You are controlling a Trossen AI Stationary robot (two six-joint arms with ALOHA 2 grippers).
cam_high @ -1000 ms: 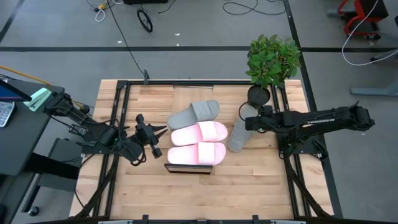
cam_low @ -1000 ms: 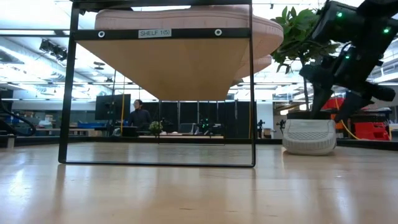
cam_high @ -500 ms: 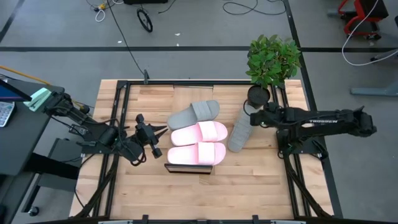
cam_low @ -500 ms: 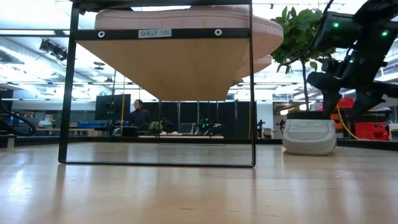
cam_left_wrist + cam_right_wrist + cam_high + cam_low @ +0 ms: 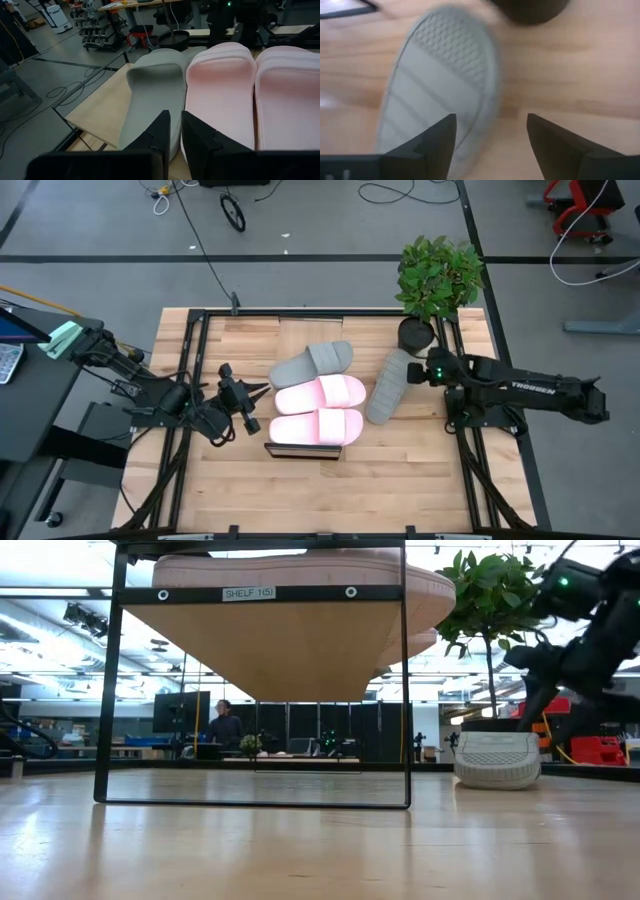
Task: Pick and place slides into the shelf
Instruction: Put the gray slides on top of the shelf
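Note:
Two pale pink slides [image 5: 320,393] [image 5: 317,427] lie side by side on the shelf [image 5: 300,450], strap side up. One grey slide [image 5: 313,363] lies beside them at the far side, also seen in the left wrist view [image 5: 152,100]. The other grey slide [image 5: 388,385] lies sole up on the tabletop to the right of the shelf, its tread showing in the right wrist view [image 5: 440,80]. My right gripper [image 5: 416,368] [image 5: 490,135] is open, just right of that slide's far end. My left gripper [image 5: 250,395] [image 5: 175,135] is slightly open and waits left of the shelf.
A potted plant [image 5: 438,275] in a black pot [image 5: 415,330] stands at the table's far right, close behind my right gripper. Black frame rails [image 5: 195,360] run along the table's left and right sides. Bare wood [image 5: 400,470] lies near and right of the shelf.
My right gripper has drawn back from above the grey slide's far end toward the table's right edge. The grey slide stays where it was on the tabletop, now uncovered. My left arm has kept still.

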